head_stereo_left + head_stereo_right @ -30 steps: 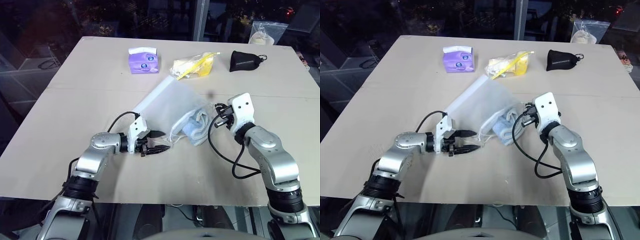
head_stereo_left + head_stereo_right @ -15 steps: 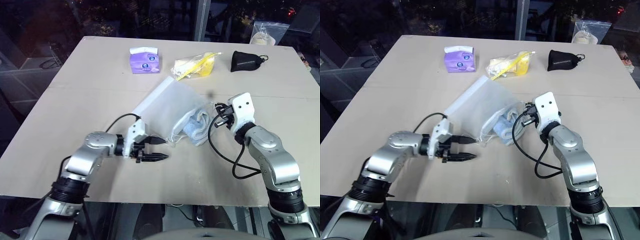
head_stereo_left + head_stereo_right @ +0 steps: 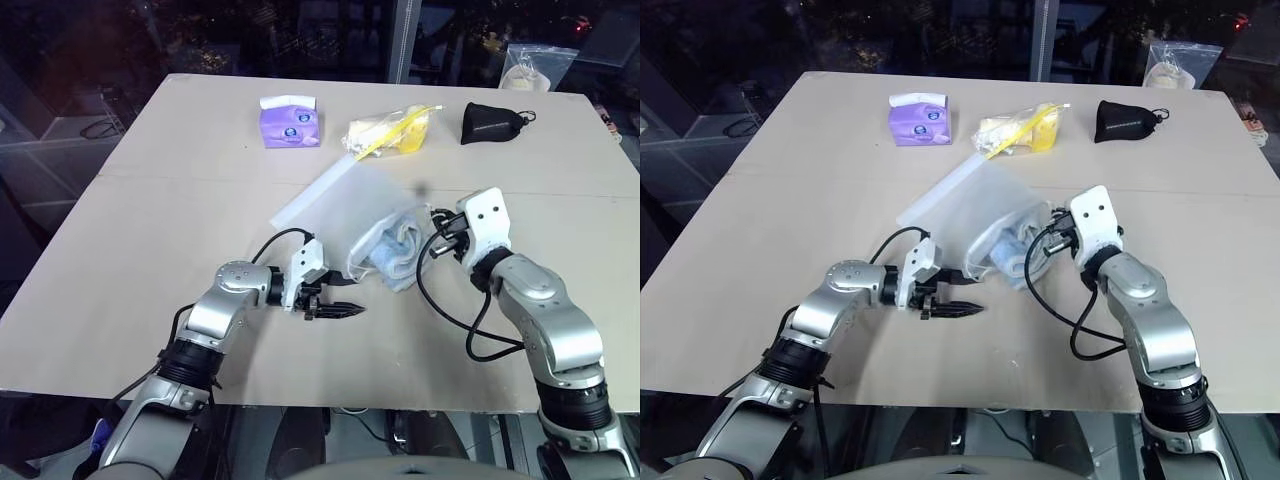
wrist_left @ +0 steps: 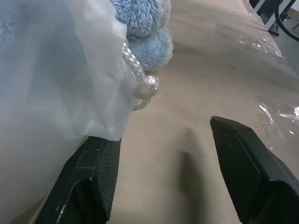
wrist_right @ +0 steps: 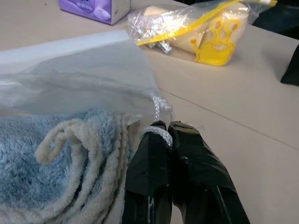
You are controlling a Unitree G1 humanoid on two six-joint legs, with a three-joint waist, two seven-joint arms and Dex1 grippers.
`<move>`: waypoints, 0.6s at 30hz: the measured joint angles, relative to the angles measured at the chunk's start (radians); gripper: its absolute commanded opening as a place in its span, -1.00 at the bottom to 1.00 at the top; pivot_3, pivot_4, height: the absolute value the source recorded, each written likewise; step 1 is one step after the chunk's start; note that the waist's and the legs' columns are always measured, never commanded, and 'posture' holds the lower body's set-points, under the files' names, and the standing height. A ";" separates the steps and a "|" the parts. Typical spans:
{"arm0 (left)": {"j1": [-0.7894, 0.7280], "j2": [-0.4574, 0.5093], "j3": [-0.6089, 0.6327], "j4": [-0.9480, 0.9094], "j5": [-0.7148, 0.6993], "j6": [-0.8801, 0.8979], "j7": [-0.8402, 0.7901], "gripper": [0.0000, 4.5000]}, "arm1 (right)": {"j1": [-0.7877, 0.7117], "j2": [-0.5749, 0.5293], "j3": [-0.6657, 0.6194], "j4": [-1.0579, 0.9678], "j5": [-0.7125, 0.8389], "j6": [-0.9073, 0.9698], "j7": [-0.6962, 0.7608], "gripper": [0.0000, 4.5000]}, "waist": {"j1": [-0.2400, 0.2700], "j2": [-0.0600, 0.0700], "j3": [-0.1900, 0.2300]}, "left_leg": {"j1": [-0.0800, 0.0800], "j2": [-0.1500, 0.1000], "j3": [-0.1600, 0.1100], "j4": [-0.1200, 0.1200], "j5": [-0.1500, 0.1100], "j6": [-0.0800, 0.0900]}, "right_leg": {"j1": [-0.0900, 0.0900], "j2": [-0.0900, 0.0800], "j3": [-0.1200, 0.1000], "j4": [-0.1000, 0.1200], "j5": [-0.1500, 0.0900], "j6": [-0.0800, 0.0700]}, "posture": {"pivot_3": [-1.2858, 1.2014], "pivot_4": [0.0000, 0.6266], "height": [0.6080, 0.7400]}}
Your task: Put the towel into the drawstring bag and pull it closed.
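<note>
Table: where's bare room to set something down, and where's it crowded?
Free: the table's broad left side, beside the tissue pack, and the far-right stretch below the black pouch. Crowded: the middle, where drawstring bag, towel, left gripper and right gripper bunch.

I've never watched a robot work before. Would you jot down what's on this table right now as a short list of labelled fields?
table: pale tabletop
drawstring bag: translucent white, lying mid-table, mouth toward the robot
towel: light blue, fluffy, at the bag's mouth, partly sticking out
right gripper: shut on the bag's white cord
left gripper: open, low over the table beside the bag's mouth, holding nothing
far edge: purple tissue pack, clear bag with yellow contents, black pouch
</note>
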 measured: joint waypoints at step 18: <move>-0.019 0.042 0.023 0.014 0.030 -0.035 -0.013 0.35 | 0.013 -0.008 -0.002 -0.015 0.003 0.012 0.007 -1.00 | 0.001 0.000 0.000 | 0.000 0.000 0.000 0.000 0.000 0.000 | 0.000 0.000 0.000 0.000 0.000 0.000 | 0.03 -0.52 1.00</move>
